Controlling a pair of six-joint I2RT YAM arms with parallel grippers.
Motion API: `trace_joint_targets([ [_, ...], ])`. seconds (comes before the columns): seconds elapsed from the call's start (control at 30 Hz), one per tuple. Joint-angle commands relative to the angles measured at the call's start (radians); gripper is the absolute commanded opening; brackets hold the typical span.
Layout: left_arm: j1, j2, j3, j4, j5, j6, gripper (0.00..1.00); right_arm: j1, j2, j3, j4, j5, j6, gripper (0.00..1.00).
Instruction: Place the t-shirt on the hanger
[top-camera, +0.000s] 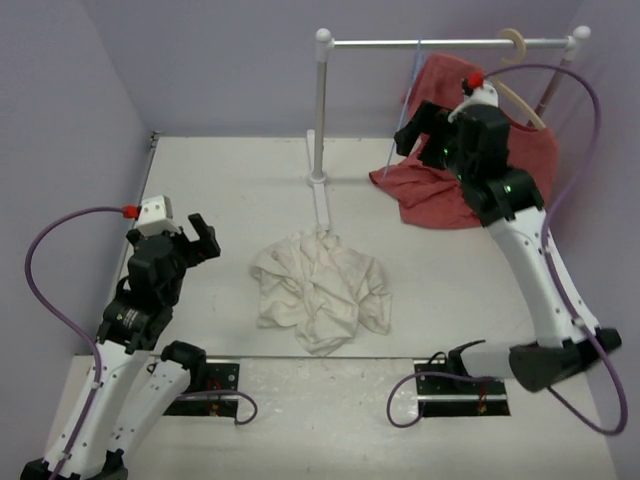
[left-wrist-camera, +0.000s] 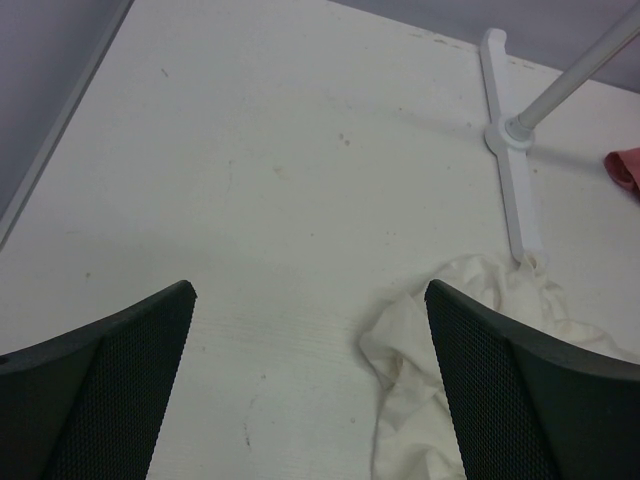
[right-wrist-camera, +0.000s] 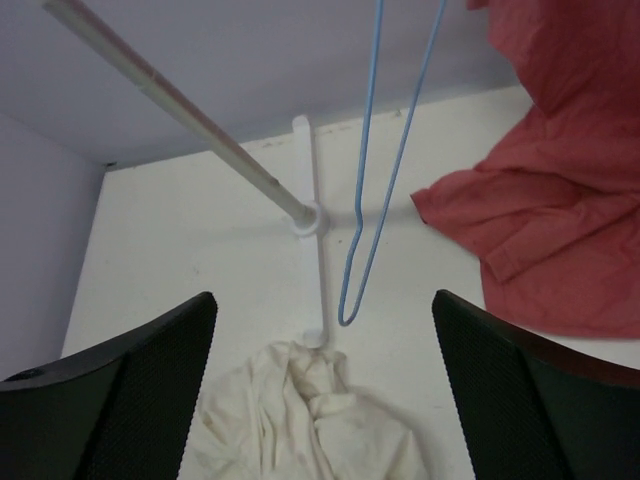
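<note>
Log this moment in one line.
t-shirt: crumpled on table | hanger: bare, hanging from rail | left jaws: open, over table | right jaws: open, facing hanger

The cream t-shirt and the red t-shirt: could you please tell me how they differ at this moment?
Colour: the cream t-shirt is off-white, the red t-shirt deep red. Pose: the cream t-shirt lies crumpled on the table; the red t-shirt hangs from the rail on a beige hanger. Both are wrinkled cloth.
</note>
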Motion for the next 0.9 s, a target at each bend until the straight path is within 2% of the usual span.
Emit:
trace_joint_targets([
  [0.0,0.002,-0.007,-0.005,0.034,0.006,0.002,1.0,0.022,0.239,0.24,-0.102,0.167,-0.056,0.8],
  [0.03,0.002,-0.006,-0.005,0.035,0.012,0.002,1.0,0.022,0.317,0.341,-0.131,0.208,-0.08,0.75],
  [0.1,0.002,-0.006,-0.006,0.036,0.018,0.002,1.0,0.022,0.439,0.439,-0.162,0.268,-0.104,0.7],
  [0.17,0.002,-0.009,-0.009,0.037,0.031,0.004,1.0,0.02,0.555,0.595,-0.221,0.33,-0.141,0.58],
  [0.2,0.001,-0.01,-0.009,0.038,0.031,0.005,1.0,0.02,0.588,0.614,-0.225,0.338,-0.147,0.55],
  [0.23,0.0,-0.012,-0.009,0.039,0.031,0.005,1.0,0.02,0.616,0.622,-0.226,0.341,-0.151,0.44],
  [0.3,0.0,-0.02,-0.01,0.04,0.033,0.005,1.0,0.023,0.596,0.578,-0.203,0.343,-0.145,0.3],
  [0.33,0.0,-0.023,-0.01,0.04,0.033,0.006,1.0,0.023,0.587,0.541,-0.181,0.343,-0.143,0.25],
  [0.4,0.0,-0.029,-0.012,0.042,0.034,0.007,1.0,0.025,0.535,0.446,-0.112,0.345,-0.142,0.24],
  [0.47,0.0,-0.027,-0.012,0.043,0.037,0.007,1.0,0.025,0.489,0.4,-0.086,0.36,-0.138,0.16],
  [0.6,0.0,-0.024,-0.012,0.043,0.042,0.008,1.0,0.025,0.431,0.34,-0.07,0.358,-0.146,0.15],
  [0.77,0.0,-0.03,-0.012,0.043,0.043,0.008,1.0,0.024,0.396,0.256,-0.056,0.307,-0.147,0.26],
  [0.87,-0.001,-0.034,-0.013,0.045,0.047,0.008,1.0,0.023,0.387,0.219,-0.06,0.291,-0.142,0.29],
])
